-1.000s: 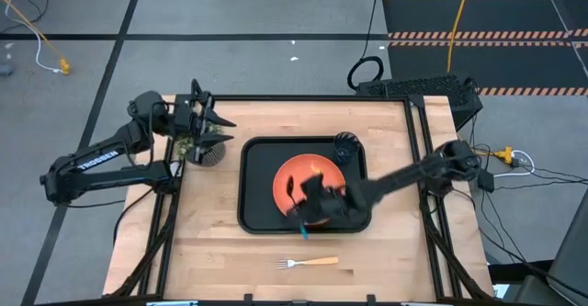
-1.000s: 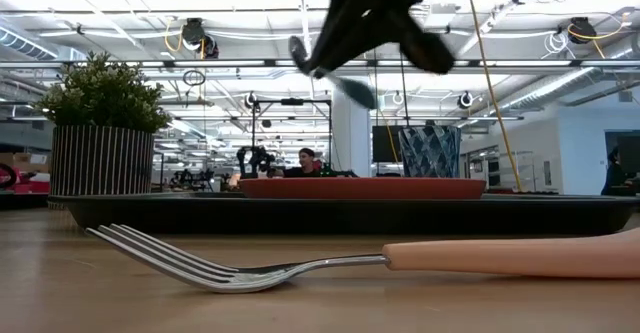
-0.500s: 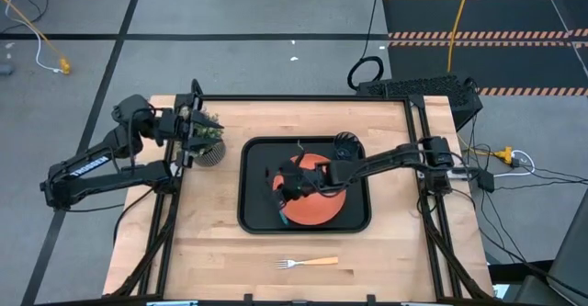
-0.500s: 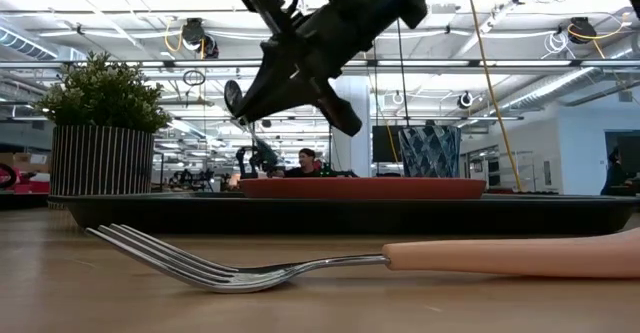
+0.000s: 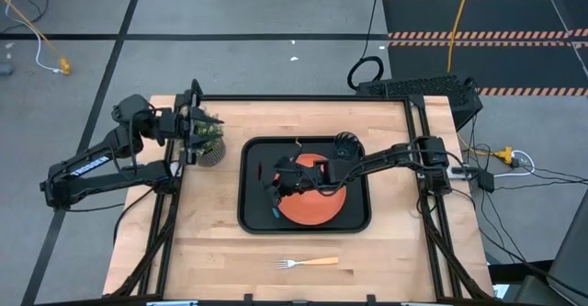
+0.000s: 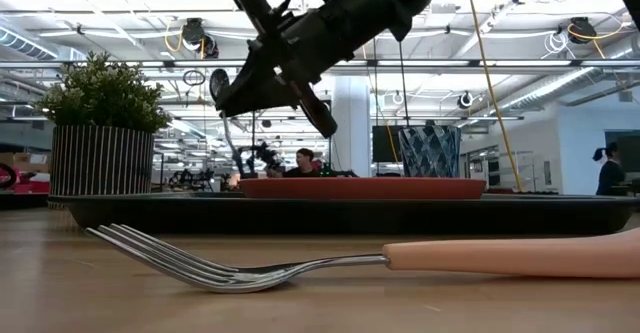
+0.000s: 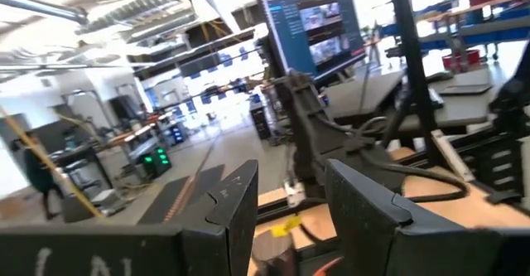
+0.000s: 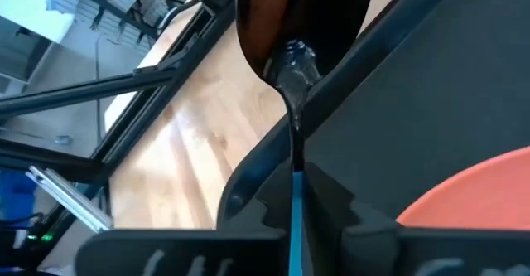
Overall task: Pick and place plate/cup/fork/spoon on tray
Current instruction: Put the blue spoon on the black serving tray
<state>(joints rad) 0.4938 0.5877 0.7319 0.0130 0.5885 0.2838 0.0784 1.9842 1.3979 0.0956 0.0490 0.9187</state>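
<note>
The right tool (image 5: 278, 188), clamped on the spoon (image 5: 277, 203), has swung left across the tray (image 5: 250, 216) over the last second and now hangs above the bare strip left of the plate (image 5: 317, 205), spoon handle reaching toward the tray's near rim. That puts the spoon close to release, I judge; the strip between plate and rim is narrow. The cup (image 5: 344, 144) sits at the tray's far right corner. The fork (image 5: 309, 263) lies on open counter (image 5: 386, 251), near side, untouched. The left tool (image 5: 198, 130), fingers parted and empty, waits by the potted plant (image 5: 209, 146).
</note>
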